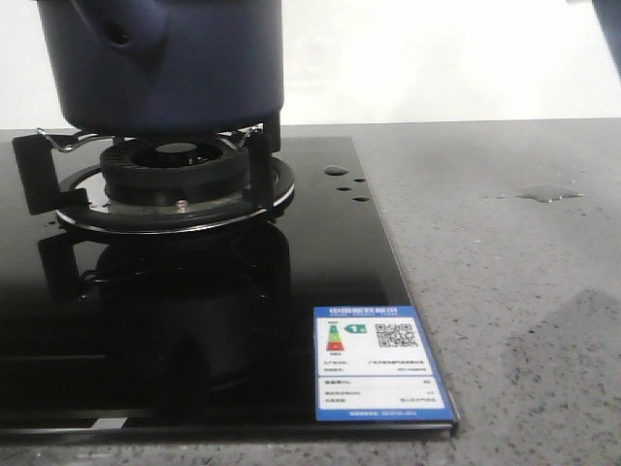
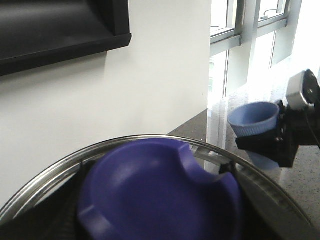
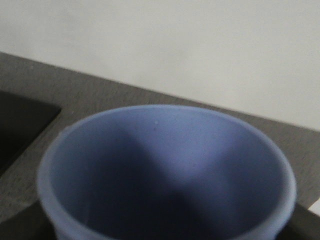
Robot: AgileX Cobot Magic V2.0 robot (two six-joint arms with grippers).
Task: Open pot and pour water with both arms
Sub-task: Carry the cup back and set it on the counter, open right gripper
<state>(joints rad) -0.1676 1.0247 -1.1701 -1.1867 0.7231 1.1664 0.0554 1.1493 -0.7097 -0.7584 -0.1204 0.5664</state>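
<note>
Front view puts the pot (image 1: 165, 58) on the burner grate (image 1: 165, 160) upper left, while the left hand seemingly holds the lid (image 2: 160, 195) and the right hand (image 2: 287, 135) grips the cup (image 2: 255, 117), so setting it down on the counter likely comes next, calling for a steady descent.

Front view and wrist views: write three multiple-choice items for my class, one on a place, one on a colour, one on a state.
1. Where is the pot? A on the burner grate; B on the floor; C on a shelf.
2. What colour is the cup? A red; B light blue; C white.
3. The counter is: A under a cloth; B wet; C cracked.
Answers: 1 A, its base rests on the prongs; 2 B, both wrist views show it; 3 B, a puddle lies there.
</note>
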